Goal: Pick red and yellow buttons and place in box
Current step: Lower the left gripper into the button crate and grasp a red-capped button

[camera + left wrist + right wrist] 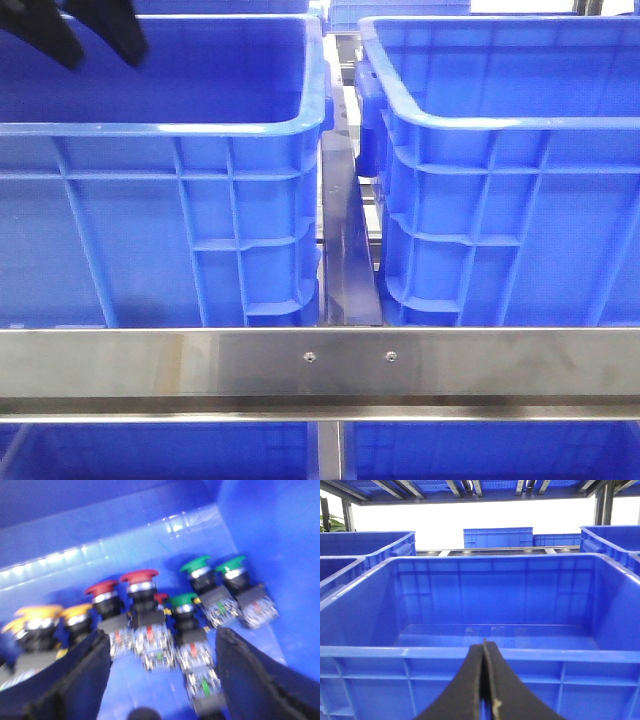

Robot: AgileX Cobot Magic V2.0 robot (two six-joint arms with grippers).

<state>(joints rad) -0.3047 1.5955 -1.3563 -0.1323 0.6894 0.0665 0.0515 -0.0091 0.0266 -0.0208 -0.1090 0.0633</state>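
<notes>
Front view: two blue crates hide their contents; only the left gripper's (88,35) dark fingers show over the left crate (160,130). Left wrist view, blurred: jaws spread above red buttons (137,587), yellow buttons (40,620) and green ones (197,570). Right wrist view: right gripper (484,680) pressed together before a bare box (485,652).

The left gripper (160,680) is seen in its wrist view as two broad black fingers (75,680) with a matte, slightly rough surface and worn, uneven edges; a small dark rounded part is glimpsed low between them. In the front view the same fingers (100,35) appear as two black tapered shapes. The right gripper (484,680) is formed of two black fingers narrowing to a point, with a pale scuffed line along the inner seam.
</notes>
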